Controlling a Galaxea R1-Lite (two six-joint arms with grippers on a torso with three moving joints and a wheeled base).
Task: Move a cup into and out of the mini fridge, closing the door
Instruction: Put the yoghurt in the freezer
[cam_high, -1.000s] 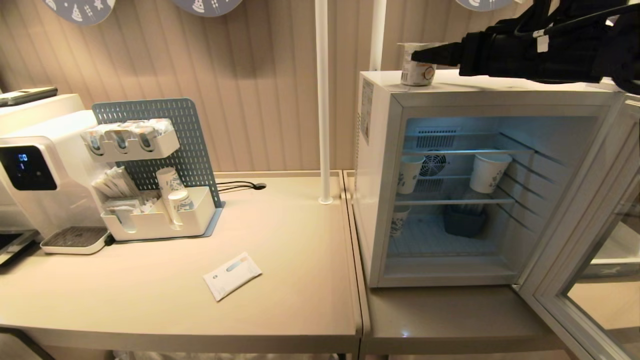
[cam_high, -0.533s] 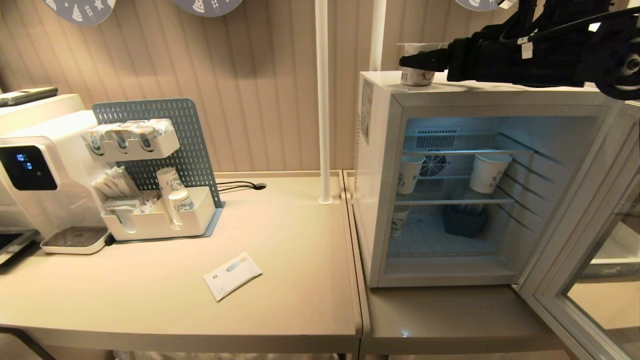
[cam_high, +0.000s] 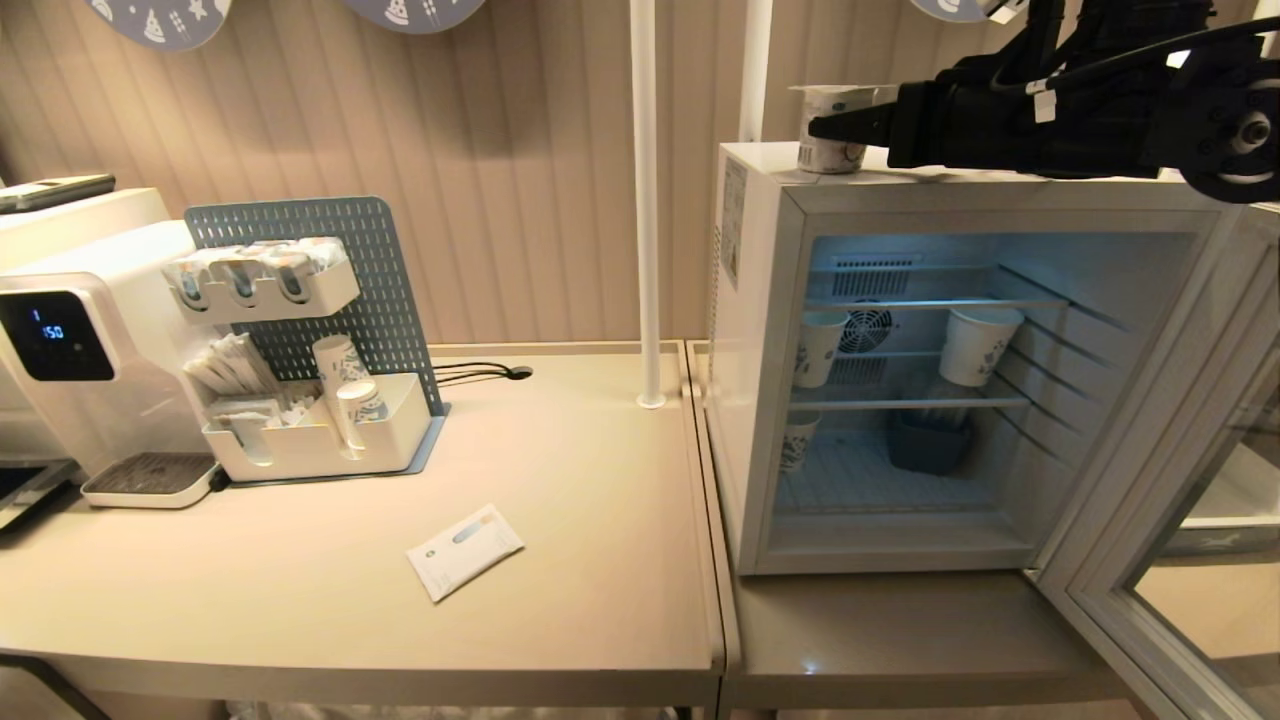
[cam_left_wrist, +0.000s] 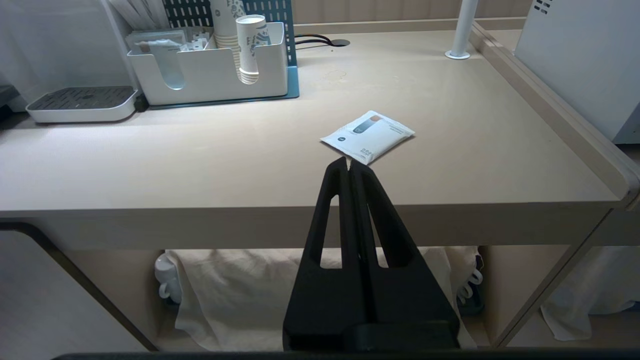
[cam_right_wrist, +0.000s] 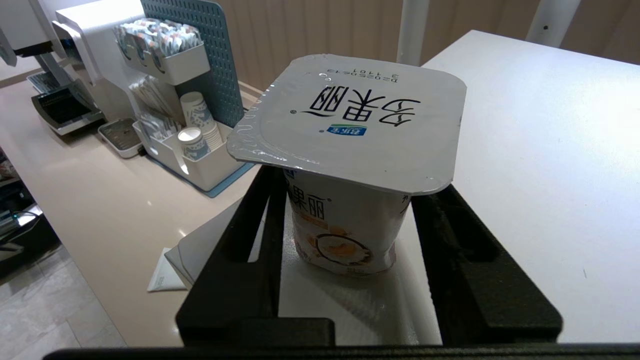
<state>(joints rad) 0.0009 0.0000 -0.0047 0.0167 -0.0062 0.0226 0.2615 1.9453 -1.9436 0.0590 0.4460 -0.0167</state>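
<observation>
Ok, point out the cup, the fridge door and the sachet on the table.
cup (cam_right_wrist: 350, 125), right wrist view, on its foil lid.
door (cam_high: 1150, 480), head view, on its pale frame, swung open.
sachet (cam_high: 465, 551), head view, on its white face.

A white packet (cam_high: 464, 551) lies flat on the beige table (cam_high: 300, 620), well apart from the organiser (cam_high: 310, 440) at the back left, which holds paper cups (cam_high: 350, 395) and sachets before a blue pegboard (cam_high: 390, 290). Left of it stands a white dispenser (cam_high: 70, 350) with a drip tray (cam_high: 150, 480). A white pole (cam_high: 645, 200) rises from the table's far edge, with a black cable (cam_high: 480, 372) just beside it.
</observation>
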